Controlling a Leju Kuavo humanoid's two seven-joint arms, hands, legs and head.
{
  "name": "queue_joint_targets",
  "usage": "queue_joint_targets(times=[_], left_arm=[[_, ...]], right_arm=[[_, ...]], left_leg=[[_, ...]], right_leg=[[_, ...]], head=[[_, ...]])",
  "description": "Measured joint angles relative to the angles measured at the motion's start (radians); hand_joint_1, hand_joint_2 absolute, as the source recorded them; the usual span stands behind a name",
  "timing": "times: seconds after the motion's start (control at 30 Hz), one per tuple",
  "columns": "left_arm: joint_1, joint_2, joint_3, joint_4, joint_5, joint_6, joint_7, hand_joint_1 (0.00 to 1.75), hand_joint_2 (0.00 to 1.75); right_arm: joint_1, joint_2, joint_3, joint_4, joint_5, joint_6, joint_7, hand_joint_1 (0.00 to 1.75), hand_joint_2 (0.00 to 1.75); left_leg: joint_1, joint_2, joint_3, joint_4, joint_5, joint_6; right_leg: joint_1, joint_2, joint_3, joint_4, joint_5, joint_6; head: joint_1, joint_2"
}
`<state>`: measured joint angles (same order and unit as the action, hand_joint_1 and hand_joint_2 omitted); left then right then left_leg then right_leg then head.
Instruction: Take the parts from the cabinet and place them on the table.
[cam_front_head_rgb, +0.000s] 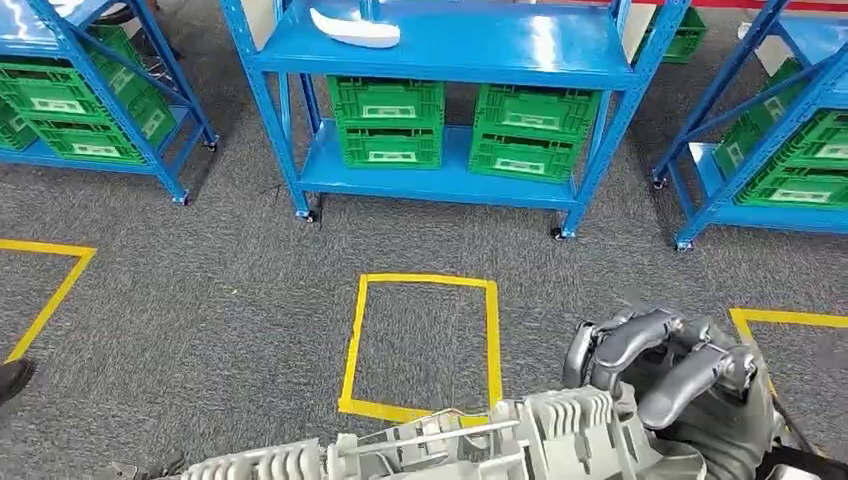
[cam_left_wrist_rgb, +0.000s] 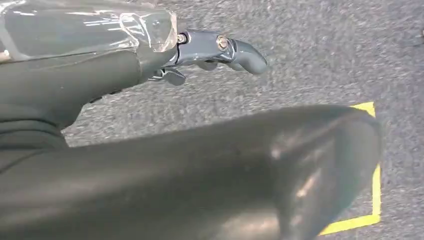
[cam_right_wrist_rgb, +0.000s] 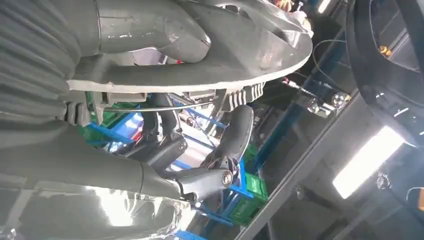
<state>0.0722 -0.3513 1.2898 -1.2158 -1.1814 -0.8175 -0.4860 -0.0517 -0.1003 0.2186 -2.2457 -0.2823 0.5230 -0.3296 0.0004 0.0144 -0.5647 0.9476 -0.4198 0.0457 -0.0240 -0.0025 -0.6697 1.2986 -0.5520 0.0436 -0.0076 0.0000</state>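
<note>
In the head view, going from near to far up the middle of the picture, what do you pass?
Grey ribbed part held by the right hand → yellow tape square on the carpet → green crates on the lower blue shelf → white part on the upper shelf.

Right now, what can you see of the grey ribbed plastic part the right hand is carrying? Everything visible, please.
The grey ribbed plastic part looks like a bare moulded piece, pale matte grey, with rows of ribs and a thin rod or wire along its upper side. It lies roughly level across the bottom of the head view, above the grey carpet. The right hand grips its right end, dark fingers curled over the top. In the right wrist view, a broad, smooth, curved face and a short finned edge show. Its left end is cut off by the frame.
</note>
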Motion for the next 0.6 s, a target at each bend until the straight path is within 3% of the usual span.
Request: queue_joint_targets(times=[0.03, 0.07, 0.1, 0.13, 0.17, 0.2, 0.27, 0.3, 0.33, 0.4, 0.43, 0.47, 0.5, 0.53, 0.6], left_arm=[[0.0, -0.002, 0.001, 0.0, -0.001, -0.001, 0.0, 0.0, 0.0], [0.0, -0.003, 0.002, 0.0, -0.002, -0.002, -0.001, 0.0, 0.0], [0.0, -0.002, 0.002, 0.0, -0.002, -0.002, -0.002, 0.0, 0.0], [0.0, -0.003, 0.004, -0.003, -0.002, -0.004, -0.003, 0.0, 0.0], [0.0, -0.003, 0.005, -0.004, -0.003, -0.007, -0.006, 0.0, 0.0], [0.001, -0.003, 0.005, -0.005, -0.006, -0.009, -0.008, 0.0, 0.0], [0.004, -0.002, 0.007, -0.008, -0.012, -0.013, -0.01, 0.0, 0.0], [0.006, -0.001, 0.008, -0.01, -0.013, -0.015, -0.013, 0.0, 0.0], [0.006, -0.003, 0.008, -0.01, -0.016, -0.017, -0.016, 0.0, 0.0], [0.004, -0.002, 0.008, -0.011, -0.022, -0.017, -0.019, 0.0, 0.0], [0.003, -0.002, 0.008, -0.011, -0.023, -0.017, -0.02, 0.0, 0.0], [0.001, -0.002, 0.008, -0.011, -0.024, -0.017, -0.02, 0.0, 0.0], [-0.001, -0.002, 0.009, -0.011, -0.027, -0.017, -0.02, 0.0, 0.0], [-0.001, -0.002, 0.009, -0.011, -0.031, -0.017, -0.02, 0.0, 0.0], [-0.004, -0.001, 0.01, -0.013, -0.032, -0.018, -0.021, 0.0, 0.0]], right_arm=[[0.0, 0.0, 0.0, 0.0, 0.0, 0.0, -0.001, 1.75, 1.75], [0.0, -0.001, 0.0, -0.001, 0.002, -0.001, -0.003, 1.75, 1.75], [0.0, -0.001, -0.001, -0.004, 0.003, -0.002, -0.004, 1.75, 1.75], [0.0, -0.002, -0.002, -0.009, 0.005, -0.002, -0.005, 1.75, 1.75], [0.005, -0.002, -0.005, -0.013, 0.006, -0.002, -0.006, 1.75, 1.75], [0.008, -0.003, -0.006, -0.015, 0.006, -0.003, -0.006, 1.75, 1.75], [0.016, -0.003, -0.008, -0.017, 0.009, -0.004, -0.005, 1.75, 1.75], [0.021, -0.004, -0.008, -0.018, 0.01, -0.006, -0.006, 1.75, 1.75], [0.026, -0.004, -0.01, -0.02, 0.013, -0.006, -0.008, 1.75, 1.75], [0.034, -0.004, -0.015, -0.024, 0.016, -0.007, -0.015, 1.75, 1.75], [0.04, -0.005, -0.016, -0.024, 0.018, -0.008, -0.02, 1.75, 1.75], [0.047, -0.006, -0.018, -0.024, 0.019, -0.008, -0.028, 1.75, 1.75], [0.052, -0.007, -0.02, -0.024, 0.021, -0.008, -0.034, 1.75, 1.75], [0.055, -0.008, -0.021, -0.024, 0.022, -0.008, -0.04, 1.75, 1.75], [0.055, -0.01, -0.022, -0.024, 0.024, -0.007, -0.047, 1.75, 1.75]], left_leg=[[0.003, 0.001, -0.02, 0.009, 0.008, -0.005], [0.005, 0.001, -0.039, 0.022, 0.014, -0.01], [0.003, 0.0, -0.053, 0.037, 0.017, -0.015], [-0.002, -0.001, -0.07, 0.054, 0.02, -0.021], [-0.001, -0.001, -0.075, 0.056, 0.029, -0.029], [0.0, -0.001, -0.078, 0.057, 0.039, -0.034], [0.003, -0.002, -0.085, 0.056, 0.054, -0.044], [0.009, -0.004, -0.095, 0.066, 0.027, -0.05], [0.011, -0.005, -0.106, 0.107, -0.038, -0.056], [0.014, -0.005, -0.139, 0.252, -0.152, -0.067], [0.014, -0.005, -0.152, 0.33, -0.186, -0.069], [0.014, -0.005, -0.15, 0.369, -0.185, -0.068], [0.014, -0.005, -0.129, 0.365, -0.161, -0.066], [0.013, -0.005, -0.087, 0.318, -0.124, -0.062], [0.012, -0.012, 0.044, 0.136, -0.074, -0.048]], right_leg=[[-0.004, 0.0, 0.045, -0.055, 0.035, 0.016], [-0.008, 0.0, 0.106, -0.138, 0.056, 0.024], [-0.012, 0.0, 0.17, -0.229, 0.047, 0.022], [-0.006, 0.001, 0.218, -0.312, 0.013, 0.014], [-0.004, 0.001, 0.218, -0.324, -0.002, -0.004], [-0.002, 0.002, 0.203, -0.323, 0.003, -0.009], [-0.002, 0.001, 0.188, -0.319, 0.016, -0.028], [-0.008, -0.003, 0.18, -0.319, 0.028, -0.038], [-0.007, -0.003, 0.171, -0.319, 0.038, -0.047], [-0.004, -0.004, 0.151, -0.318, 0.059, -0.051], [-0.002, -0.004, 0.136, -0.317, 0.071, -0.05], [0.0, -0.004, 0.122, -0.315, 0.081, -0.05], [0.001, -0.003, 0.109, -0.314, 0.09, -0.048], [0.002, -0.003, 0.097, -0.312, 0.097, -0.046], [0.004, 0.001, 0.085, -0.312, 0.111, -0.041]], head=[[0.0, 0.0], [0.0, 0.0], [0.001, 0.0], [0.001, 0.0], [-0.002, 0.0], [0.001, 0.0], [0.0, 0.0], [0.0, 0.0], [-0.005, 0.0], [-0.006, 0.0], [-0.006, 0.0], [-0.006, 0.0], [-0.006, 0.0], [-0.006, 0.0], [-0.007, 0.0]])
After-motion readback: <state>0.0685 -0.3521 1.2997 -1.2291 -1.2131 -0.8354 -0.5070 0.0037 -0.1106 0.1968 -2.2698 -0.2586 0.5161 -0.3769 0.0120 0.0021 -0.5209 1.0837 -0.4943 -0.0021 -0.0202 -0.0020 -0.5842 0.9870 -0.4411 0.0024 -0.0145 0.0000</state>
